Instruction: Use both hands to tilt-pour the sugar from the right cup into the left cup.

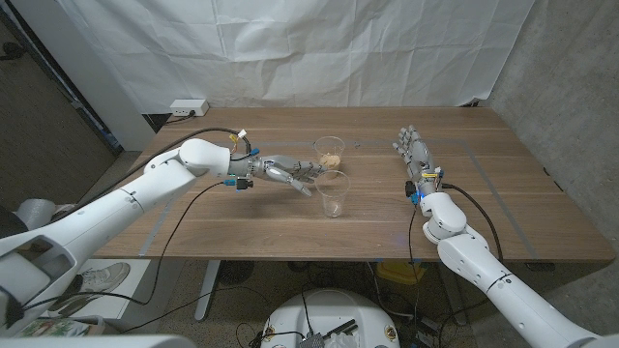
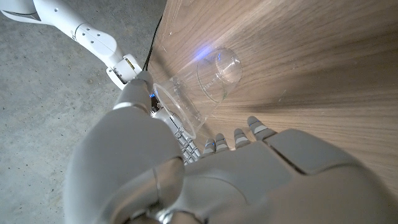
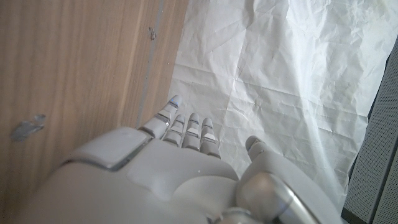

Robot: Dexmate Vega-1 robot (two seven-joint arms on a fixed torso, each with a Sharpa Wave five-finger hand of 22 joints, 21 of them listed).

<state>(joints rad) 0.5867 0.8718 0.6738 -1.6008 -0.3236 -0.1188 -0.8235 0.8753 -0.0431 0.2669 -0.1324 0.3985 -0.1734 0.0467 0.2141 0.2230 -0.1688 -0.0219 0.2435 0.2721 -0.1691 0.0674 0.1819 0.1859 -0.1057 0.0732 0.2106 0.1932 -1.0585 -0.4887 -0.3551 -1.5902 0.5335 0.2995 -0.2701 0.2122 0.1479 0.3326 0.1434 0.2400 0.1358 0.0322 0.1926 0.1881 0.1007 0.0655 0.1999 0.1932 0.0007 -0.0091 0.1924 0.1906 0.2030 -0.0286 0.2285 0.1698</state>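
left hand [image 1: 282,173], frame centre-left: fingers apart, holding nothing, reaching at the empty cup [image 1: 332,193], likely to steady it for pouring | sugar cup [image 1: 329,152] just above it, untouched | right hand [image 1: 414,151], upper right: fingers apart, waiting well clear

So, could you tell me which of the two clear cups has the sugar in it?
The farther cup, just beyond the left hand, has a pale brownish heap in its bottom. The nearer cup looks empty and fully transparent.
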